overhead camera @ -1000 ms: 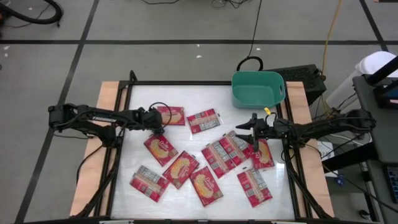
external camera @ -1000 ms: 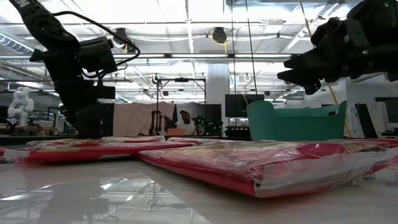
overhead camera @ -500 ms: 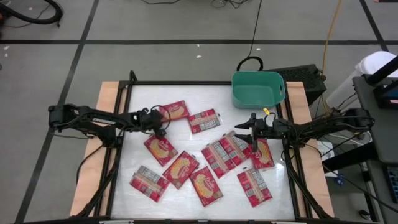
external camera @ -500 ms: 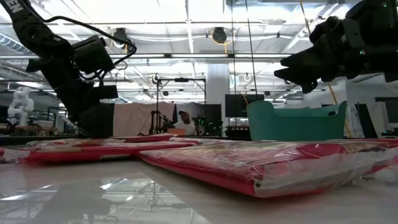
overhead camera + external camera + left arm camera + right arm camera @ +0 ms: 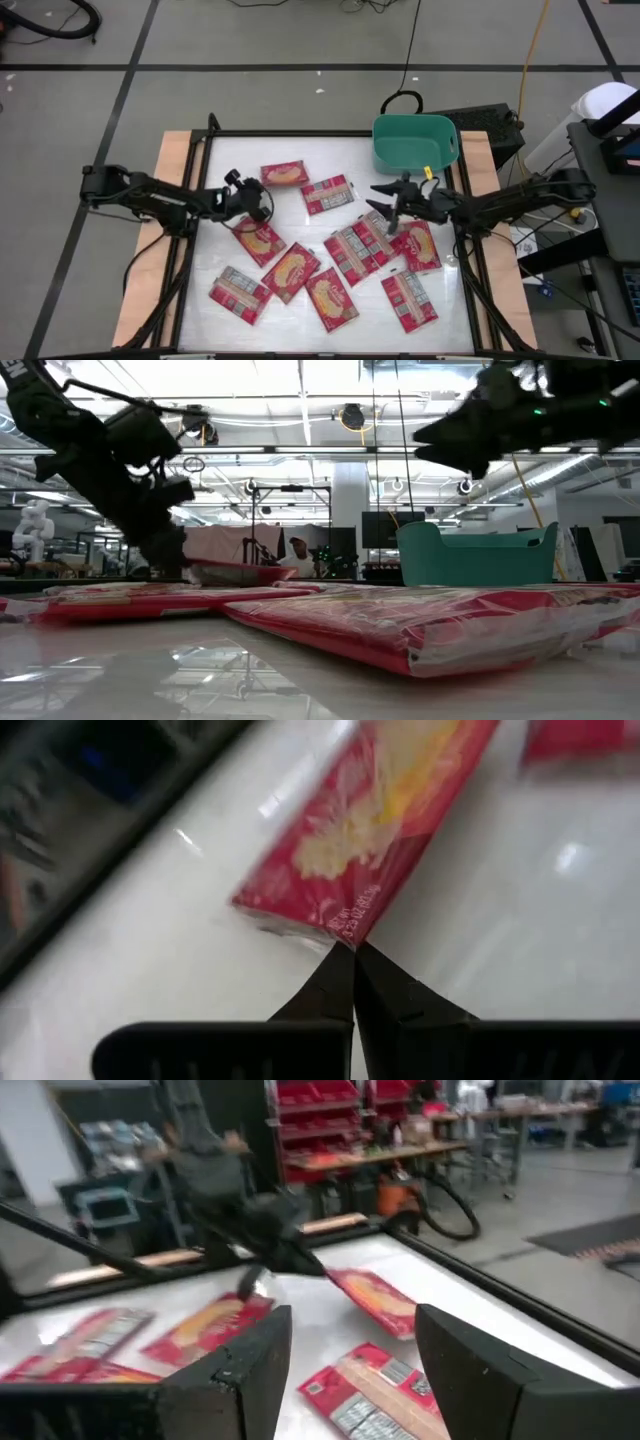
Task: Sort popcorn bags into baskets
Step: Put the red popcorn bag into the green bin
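Several red popcorn bags (image 5: 300, 268) lie flat on the white table. One more bag (image 5: 283, 173) is at the far left, and my left gripper (image 5: 262, 197) is shut on its corner. The low view shows this bag (image 5: 240, 572) raised above the others. The teal basket (image 5: 415, 143) stands at the far right edge. My right gripper (image 5: 383, 200) hovers open in front of the basket, above a cluster of bags (image 5: 365, 240), with nothing between its fingers (image 5: 255, 1365). My left gripper pinches the bag's near corner (image 5: 345, 927) between its two fingertips, only at their free ends. The fingers come from the table's left, slanting downward. The held end is raised and the bag (image 5: 372, 1298) slopes away from the fingers; I cannot tell whether its far end is off the table.
A black box (image 5: 490, 125) sits behind the basket. A dark frame (image 5: 200, 150) and wooden strips (image 5: 165, 200) border the table. A lone bag (image 5: 327, 194) lies between the two grippers. A person (image 5: 297, 550) sits far off in the room.
My left gripper has shut on the bag's corner, tipped up and swung toward the far edge. The bag has turned and shifted that way, its held end raised. My right gripper has risen and moved a little toward the table's left, staying open.
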You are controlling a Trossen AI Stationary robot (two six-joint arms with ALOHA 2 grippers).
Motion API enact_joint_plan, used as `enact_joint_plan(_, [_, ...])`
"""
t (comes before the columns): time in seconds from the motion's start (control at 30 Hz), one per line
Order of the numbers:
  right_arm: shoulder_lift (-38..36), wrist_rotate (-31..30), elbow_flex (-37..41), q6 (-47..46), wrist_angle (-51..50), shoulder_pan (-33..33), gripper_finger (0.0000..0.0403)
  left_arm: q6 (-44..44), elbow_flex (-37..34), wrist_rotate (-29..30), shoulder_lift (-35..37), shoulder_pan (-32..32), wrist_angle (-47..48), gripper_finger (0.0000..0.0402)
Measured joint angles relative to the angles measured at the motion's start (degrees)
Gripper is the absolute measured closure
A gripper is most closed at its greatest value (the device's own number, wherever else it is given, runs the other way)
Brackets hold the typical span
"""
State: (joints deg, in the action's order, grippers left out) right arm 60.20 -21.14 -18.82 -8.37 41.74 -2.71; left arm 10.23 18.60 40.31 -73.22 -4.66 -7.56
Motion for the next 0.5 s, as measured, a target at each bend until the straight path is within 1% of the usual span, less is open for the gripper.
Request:
enact_joint_plan(0.07, [2.9,0.0,-4.0,-0.3,-3.6,0.7,0.0195,-2.0,0.1,1.9,0.0,1.3,-3.8,0.04])
enact_joint_plan(0.17, [8.2,0.7,-9.8,-1.4,-8.2,1.8,0.0195,-5.2,0.1,3.0,0.1,2.5,-8.7,0.04])
enact_joint_plan(0.27, [13.9,5.3,-14.2,-4.0,-9.9,3.3,0.0195,-6.4,0.1,3.6,0.1,3.5,-12.3,0.04])
enact_joint_plan(0.4, [20.4,14.3,-17.9,-10.0,-9.8,5.4,0.0195,-10.0,0.1,5.2,0.1,5.2,-17.4,0.0401])
enact_joint_plan(0.47, [22.7,16.6,-18.6,-10.3,-9.9,5.8,0.0195,-12.5,0.1,5.2,0.1,5.9,-20.8,0.0401])
enact_joint_plan(0.5, [23.6,16.8,-18.7,-10.1,-9.9,5.9,0.0195,-13.7,0.1,5.3,0.1,6.2,-22.8,0.0401])
